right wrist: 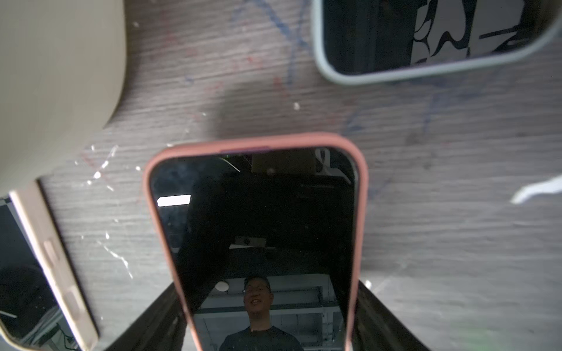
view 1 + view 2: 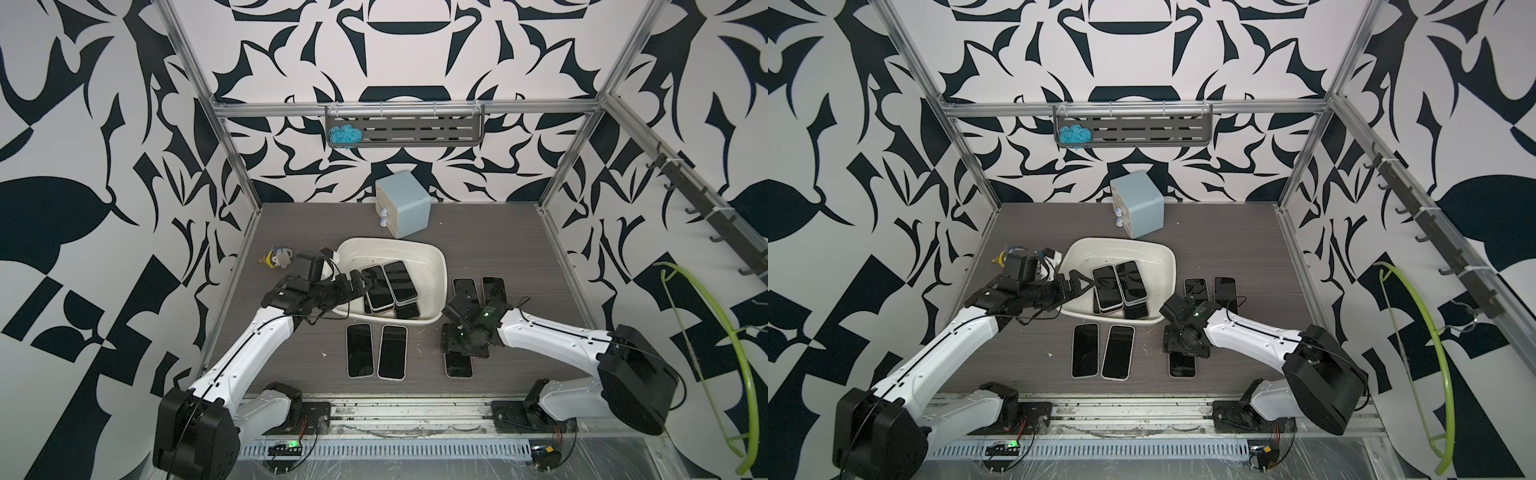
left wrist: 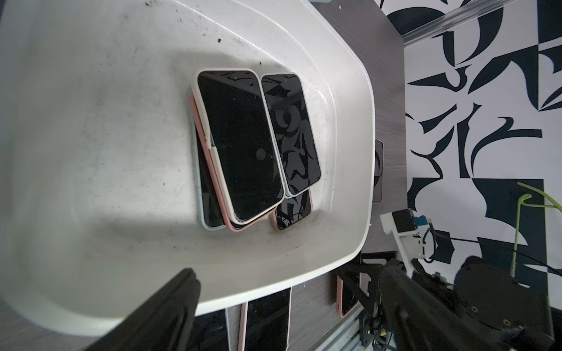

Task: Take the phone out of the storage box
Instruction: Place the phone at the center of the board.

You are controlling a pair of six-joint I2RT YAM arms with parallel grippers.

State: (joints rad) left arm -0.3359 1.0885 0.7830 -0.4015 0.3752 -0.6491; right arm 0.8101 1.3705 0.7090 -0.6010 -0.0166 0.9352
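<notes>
The white storage box sits mid-table and holds several dark-screened phones in a loose stack. In the left wrist view a cream-cased phone lies on top, beside a pale blue-cased one. My left gripper hangs open over the box's left side, holding nothing. My right gripper is low over the table, right of the box's front corner. It is shut on the sides of a pink-cased phone.
Two phones lie in front of the box and two more to its right. A light-blue drawer unit stands behind it. A small keychain toy lies at the left. A green hanger hangs inside the frame.
</notes>
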